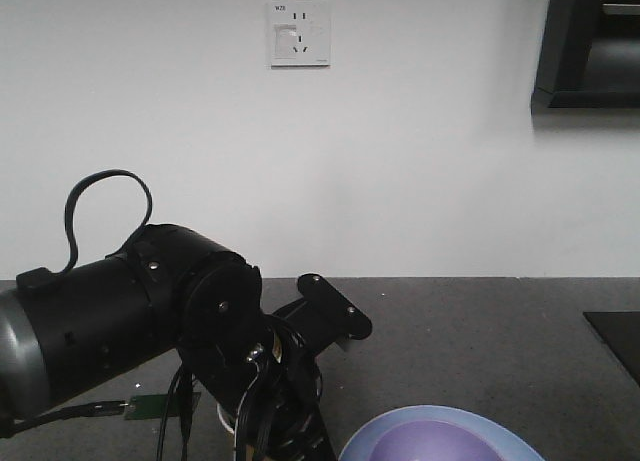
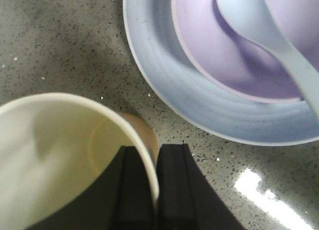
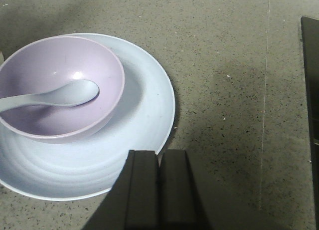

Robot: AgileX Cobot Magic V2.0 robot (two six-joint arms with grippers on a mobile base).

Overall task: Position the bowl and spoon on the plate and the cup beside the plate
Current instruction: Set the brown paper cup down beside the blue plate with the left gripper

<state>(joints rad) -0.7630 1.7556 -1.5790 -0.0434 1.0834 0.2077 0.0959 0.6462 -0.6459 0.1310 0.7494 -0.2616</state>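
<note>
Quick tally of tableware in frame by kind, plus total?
Plate: 1, pale blue plate
Bowl: 1, purple bowl, sitting on the plate
Spoon: 1, pale spoon, lying in the bowl
Cup: 1, paper cup beside the plate, its rim pinched by the left end effector
Total: 4
</note>
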